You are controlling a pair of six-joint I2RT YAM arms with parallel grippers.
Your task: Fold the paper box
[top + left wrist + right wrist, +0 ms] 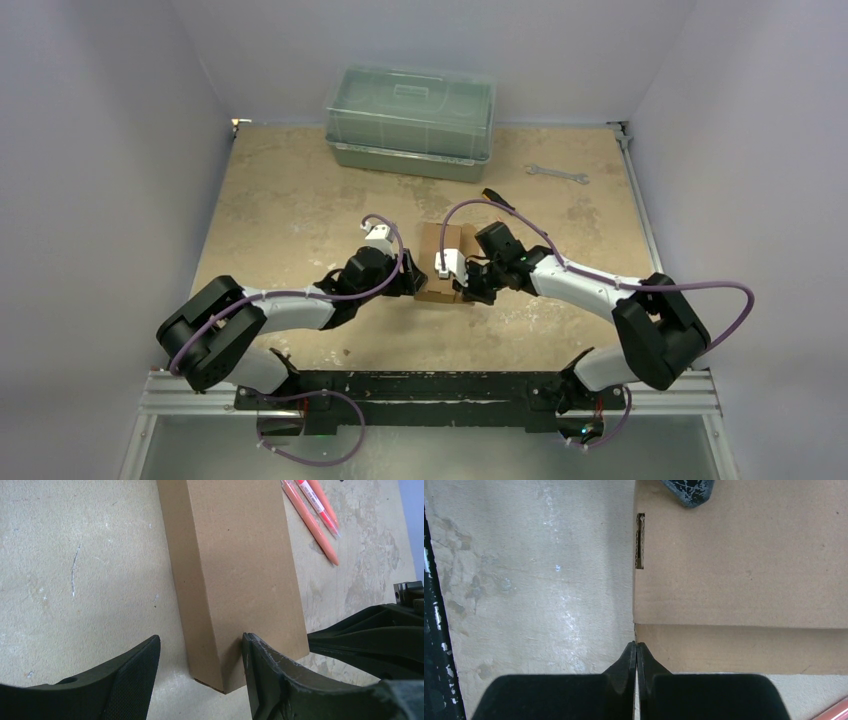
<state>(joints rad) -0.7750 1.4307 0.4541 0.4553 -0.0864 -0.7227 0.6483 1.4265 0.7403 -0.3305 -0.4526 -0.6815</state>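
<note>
Paper box [443, 262] is folded up into a small brown carton, lying flat mid-table [300, 210] between my two grippers.

Left gripper [201, 641]: fingers spread, straddling the carton's near corner. The finger on the right of the wrist view [270, 675] lies against the box's wide face. The other finger [130, 675] is clear of it, with bare table in the gap. Not clamped.

Right gripper [636, 647]: fingers pressed together, tips just at the box edge where the top panel meets a side panel along a crease. There's a short slot [640, 540] cut at that same edge, with corrugation showing inside. A scuffed fingertip of my left gripper sits on the top panel at the far side.

Every box face I can see is plain brown.

Orange pens [310, 522] lie on the table just past the box. One barrel has print, too small to read.

At the far end, a translucent green-grey lidded container [410, 120] stands by the back wall. Its lid has a moulded patch I can't read. A wrench [557, 174] lies to its right, well apart from the box.
</note>
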